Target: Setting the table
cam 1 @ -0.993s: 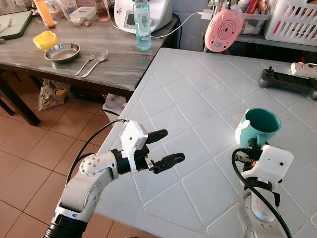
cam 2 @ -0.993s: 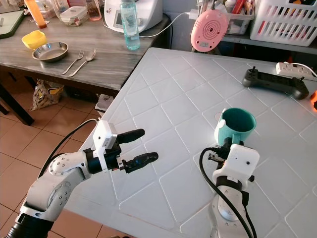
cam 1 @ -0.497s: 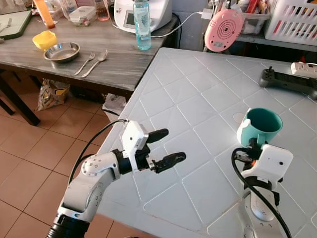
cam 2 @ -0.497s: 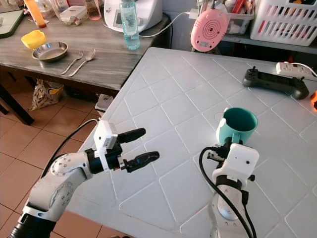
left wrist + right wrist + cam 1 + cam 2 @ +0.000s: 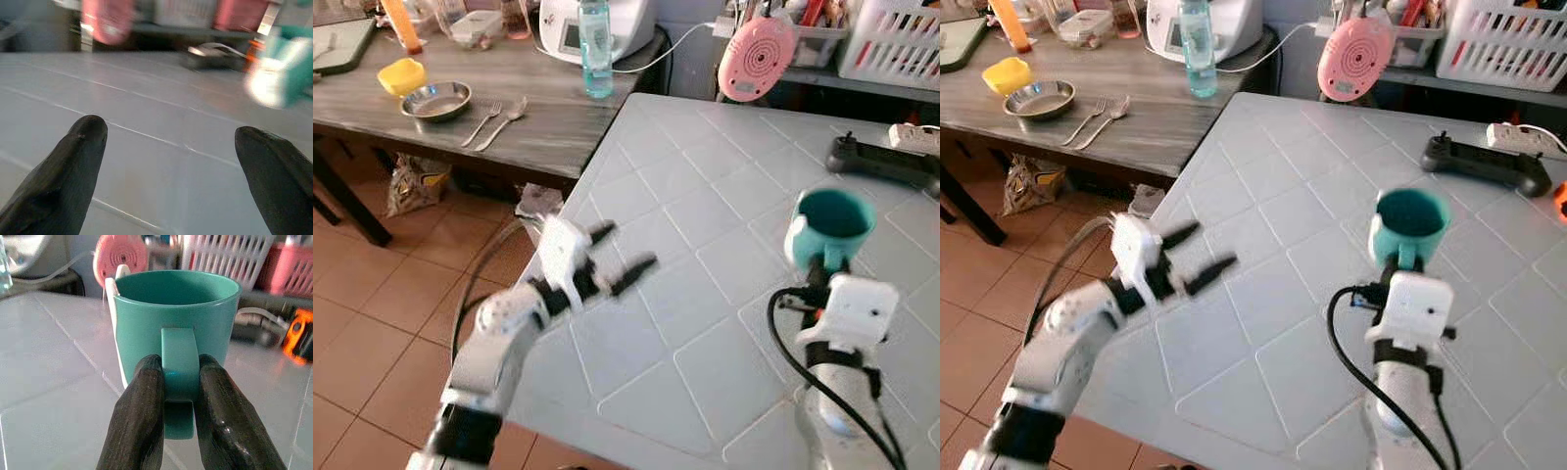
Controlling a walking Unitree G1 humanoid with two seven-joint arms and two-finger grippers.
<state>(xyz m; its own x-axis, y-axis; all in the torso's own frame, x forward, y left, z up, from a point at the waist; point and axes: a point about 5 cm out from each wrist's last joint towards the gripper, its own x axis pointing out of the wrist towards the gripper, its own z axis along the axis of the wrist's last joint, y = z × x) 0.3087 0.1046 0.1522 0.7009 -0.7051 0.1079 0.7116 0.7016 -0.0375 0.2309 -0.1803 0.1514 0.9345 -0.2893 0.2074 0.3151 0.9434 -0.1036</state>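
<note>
A teal mug (image 5: 829, 223) stands upright over the right part of the white table (image 5: 705, 186); it does not touch the table. My right gripper (image 5: 178, 382) is shut on the teal mug's handle (image 5: 179, 362), one black finger on each side. My left gripper (image 5: 623, 255) is open with nothing between its fingers, hovering over the table's left edge and blurred by motion. On the grey wooden table to the left lie a steel bowl (image 5: 435, 100), a fork (image 5: 483, 122) and a spoon (image 5: 505, 120).
A black controller (image 5: 881, 160) and a power strip (image 5: 913, 135) lie at the white table's far right. A pink round device (image 5: 761, 57), a water bottle (image 5: 595, 49), a yellow object (image 5: 401, 74) and a white basket (image 5: 891, 39) stand behind. Tiled floor lies to the left.
My left arm has swung forward and to the left, its gripper still open. The mug has risen slightly in the right gripper.
</note>
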